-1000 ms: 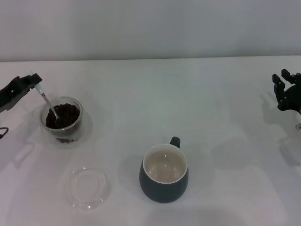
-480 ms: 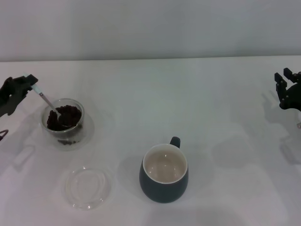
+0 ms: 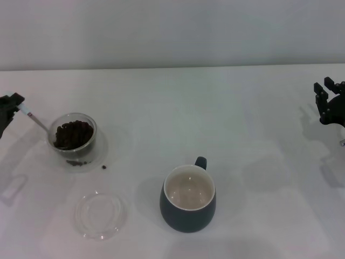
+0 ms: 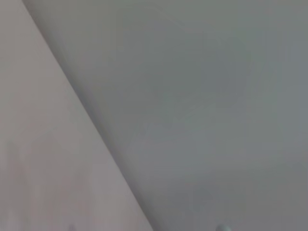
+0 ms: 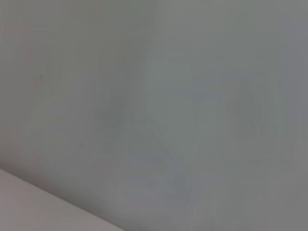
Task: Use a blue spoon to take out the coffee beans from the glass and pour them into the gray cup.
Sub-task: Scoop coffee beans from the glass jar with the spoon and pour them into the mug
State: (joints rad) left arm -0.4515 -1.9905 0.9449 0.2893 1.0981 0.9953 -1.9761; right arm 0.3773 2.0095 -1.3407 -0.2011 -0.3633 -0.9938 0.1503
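Note:
The glass stands at the left of the table in the head view, filled with dark coffee beans. My left gripper is at the far left edge, shut on the pale handle end of the blue spoon. The spoon slants down to the glass's left rim, and its bowl is hidden there. One loose bean lies on the table just right of the glass. The gray cup, cream-white inside and holding nothing, stands at front centre. My right gripper is parked at the far right, open. Both wrist views show only blank surfaces.
A flat clear glass saucer lies in front of the glass, left of the gray cup. A few beans show at the glass's base. The white table's back edge meets a grey wall.
My left gripper has moved left toward the frame edge, drawing the spoon over to the glass's left rim. A loose bean now lies right of the glass.

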